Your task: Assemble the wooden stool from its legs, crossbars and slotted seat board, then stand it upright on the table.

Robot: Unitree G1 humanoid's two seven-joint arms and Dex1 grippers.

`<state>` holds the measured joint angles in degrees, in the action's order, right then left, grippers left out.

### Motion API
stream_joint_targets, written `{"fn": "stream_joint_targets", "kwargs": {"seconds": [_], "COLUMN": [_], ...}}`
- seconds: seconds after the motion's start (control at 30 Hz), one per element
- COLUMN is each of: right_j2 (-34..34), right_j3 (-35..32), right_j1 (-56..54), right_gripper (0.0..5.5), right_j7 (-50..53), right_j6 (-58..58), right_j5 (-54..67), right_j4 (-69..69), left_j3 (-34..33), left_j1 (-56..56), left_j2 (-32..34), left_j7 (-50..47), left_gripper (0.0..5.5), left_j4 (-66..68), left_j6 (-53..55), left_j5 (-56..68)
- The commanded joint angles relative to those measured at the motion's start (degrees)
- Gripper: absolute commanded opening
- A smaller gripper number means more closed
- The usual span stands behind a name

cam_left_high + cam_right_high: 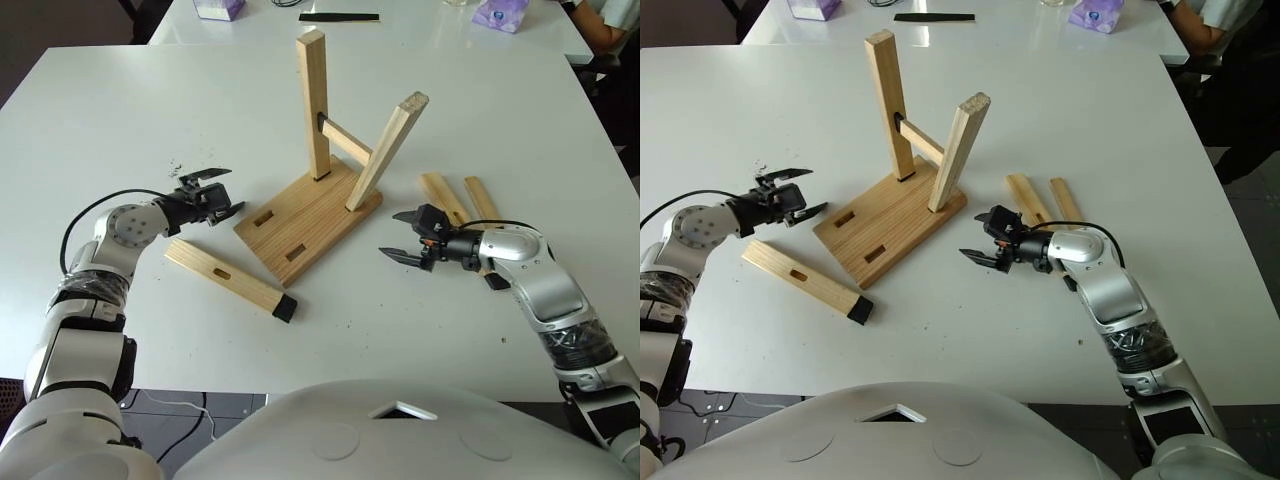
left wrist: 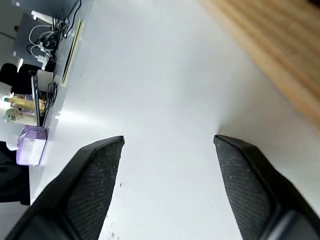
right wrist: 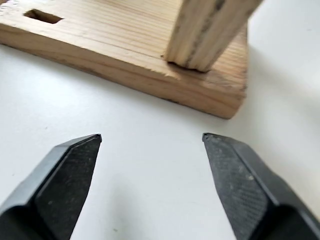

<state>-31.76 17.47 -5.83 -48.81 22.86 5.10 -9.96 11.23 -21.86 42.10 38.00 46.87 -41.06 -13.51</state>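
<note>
Wooden seat board (image 1: 305, 215) lies slots-up on the worktop (image 1: 120, 120), likely so legs can be pressed down into it; two legs (image 1: 314, 100) joined by a crossbar (image 1: 345, 140) stand in its far slots, one leaning. Left pincer (image 1: 232, 192), near a loose leg (image 1: 228, 277), and right pincer (image 1: 390, 234), beside the board's corner, hover spread and empty; two sticks (image 1: 445, 198) lie by the right arm, handy for later.

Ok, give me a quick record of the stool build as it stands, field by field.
seat board: flat on the table, two slots empty
upright leg: in the board
tilted leg: in the board, leaning
crossbar: joins those two legs
loose leg: on the table left of the board
loose pieces: two, beside the right gripper
left gripper: open, empty
right gripper: open, empty
</note>
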Motion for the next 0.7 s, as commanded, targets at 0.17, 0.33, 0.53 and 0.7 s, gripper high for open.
{"fn": "stream_joint_targets", "kwargs": {"seconds": [0.17,0.33,0.53,0.7], "right_j2": [3.09,2.21,1.09,0.72], "right_j3": [0.11,-0.24,0.21,0.07], "right_j1": [-2.59,-6.26,-6.93,-7.33], "right_gripper": [3.75,3.75,3.75,3.75], "right_j7": [5.49,5.48,4.16,3.81], "right_j6": [-1.11,-2.82,-4.54,-5.72], "right_j5": [-3.69,-5.24,-5.98,-6.85], "right_j4": [6.52,11.2,12.14,12.68], "left_j3": [2.13,4.68,4.92,0.78], "left_j1": [2.02,5.12,11.57,13.21], "left_j2": [-9.37,-10.14,-9.93,-11.45], "left_j7": [10.28,13.98,17.11,13.79], "left_gripper": [2.06,2.06,2.06,2.06], "left_j4": [-14.98,-23.11,-35.01,-44.73], "left_j6": [8.84,12.03,21.21,31.3], "left_j5": [11.35,11.77,16.5,21.8]}}
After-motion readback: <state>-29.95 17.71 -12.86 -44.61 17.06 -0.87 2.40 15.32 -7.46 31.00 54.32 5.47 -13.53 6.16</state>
